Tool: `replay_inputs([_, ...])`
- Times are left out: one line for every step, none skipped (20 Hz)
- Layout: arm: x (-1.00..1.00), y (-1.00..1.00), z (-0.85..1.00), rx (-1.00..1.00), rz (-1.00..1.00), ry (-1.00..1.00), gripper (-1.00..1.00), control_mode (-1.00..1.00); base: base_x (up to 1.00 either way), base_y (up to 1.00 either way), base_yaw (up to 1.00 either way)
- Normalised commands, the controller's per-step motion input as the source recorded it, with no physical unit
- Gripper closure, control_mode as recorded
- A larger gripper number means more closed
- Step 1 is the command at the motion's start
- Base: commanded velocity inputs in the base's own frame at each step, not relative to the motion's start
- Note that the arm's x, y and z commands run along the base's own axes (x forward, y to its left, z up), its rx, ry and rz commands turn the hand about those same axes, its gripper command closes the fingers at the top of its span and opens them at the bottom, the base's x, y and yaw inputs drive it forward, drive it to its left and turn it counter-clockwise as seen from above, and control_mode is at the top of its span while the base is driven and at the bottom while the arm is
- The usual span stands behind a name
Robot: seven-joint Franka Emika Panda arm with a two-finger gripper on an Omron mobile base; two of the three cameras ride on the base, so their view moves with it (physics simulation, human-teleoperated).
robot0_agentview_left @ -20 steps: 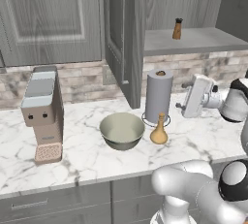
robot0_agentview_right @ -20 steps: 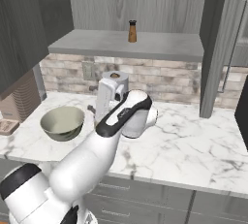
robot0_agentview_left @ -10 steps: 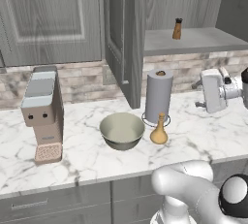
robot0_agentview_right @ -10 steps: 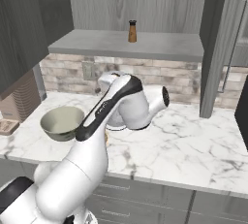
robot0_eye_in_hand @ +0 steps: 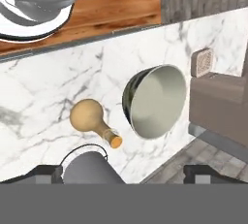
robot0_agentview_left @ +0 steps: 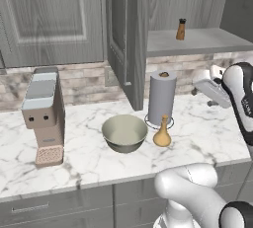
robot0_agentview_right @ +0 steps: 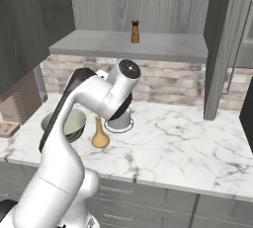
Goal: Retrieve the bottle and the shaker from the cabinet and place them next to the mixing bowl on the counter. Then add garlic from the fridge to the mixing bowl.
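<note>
Shaker [robot0_agentview_left: 181,29] stands upright on the cabinet shelf [robot0_agentview_left: 197,42]; keep your pincer spread wide and approach it level.

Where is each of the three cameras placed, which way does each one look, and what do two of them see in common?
Left base view: sits behind the arm on its left, looks forward and down at the counter, mixing bowl and open cabinet; the white arm rises at lower right.
Right base view: sits behind on the right, looks at the same counter and the shaker on the cabinet shelf; the arm rises from lower left.
Hand view: rides on the hand, looks down along the open gripper at the bottle.
Shared: all three show bowl and bottle, standing side by side.
</note>
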Motion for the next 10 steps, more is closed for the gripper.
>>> replay_inputs([0.00, 0.00, 0.07, -0.48, -0.09, 0.00, -1.00, -1.00, 0.00, 0.00, 0.00])
replay_inputs([0.00, 0.00, 0.12, -0.46, -0.09, 0.00, -1.00, -1.00, 0.00, 0.00, 0.00])
replay_inputs([0.00, 0.00, 0.20, -0.45, -0.09, -0.01, -1.00, -1.00, 0.00, 0.00, 0.00])
replay_inputs([0.00, 0.00, 0.24, -0.43, -0.10, -0.02, -1.00, -1.00, 0.00, 0.00, 0.00])
replay_inputs([0.00, 0.00, 0.26, -0.38, -0.11, -0.02, -1.00, -1.00, 0.00, 0.00, 0.00])
replay_inputs([0.00, 0.00, 0.29, -0.30, -0.15, -0.06, -1.00, -1.00, 0.00, 0.00, 0.00])
replay_inputs([0.00, 0.00, 0.30, -0.29, -0.16, -0.05, -1.00, -1.00, 0.00, 0.00, 0.00])
replay_inputs([0.00, 0.00, 0.32, -0.27, -0.18, -0.08, -1.00, -1.00, 0.00, 0.00, 0.00])
replay_inputs([0.00, 0.00, 0.36, -0.25, -0.19, -0.09, -1.00, -1.00, 0.00, 0.00, 0.00])
replay_inputs([0.00, 0.00, 0.41, -0.25, -0.19, -0.08, -1.00, -1.00, 0.00, 0.00, 0.00])
